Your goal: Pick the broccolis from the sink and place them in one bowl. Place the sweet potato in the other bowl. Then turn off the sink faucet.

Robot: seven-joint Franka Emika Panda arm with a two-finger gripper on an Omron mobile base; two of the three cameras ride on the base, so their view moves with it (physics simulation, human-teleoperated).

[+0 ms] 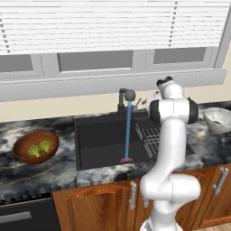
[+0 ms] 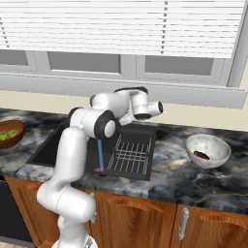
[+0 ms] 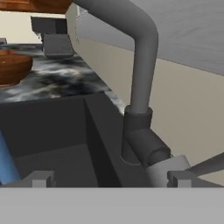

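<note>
Water (image 1: 127,131) runs while the spread-jawed gripper (image 3: 109,180) nears the sink faucet (image 3: 141,92); nudging its thin lever (image 3: 205,165) sideways should shut it.

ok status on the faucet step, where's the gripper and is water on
Gripper open, close up at faucet base. Water stream running into sink. Broccolis in wooden bowl, sweet potato in speckled bowl. Nothing blocking.

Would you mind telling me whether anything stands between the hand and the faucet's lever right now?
Nothing visible does. In the hand view the open hand faces the faucet base directly, with the thin lever just beside it at lower right. The water stream falls off to the other side.
</note>
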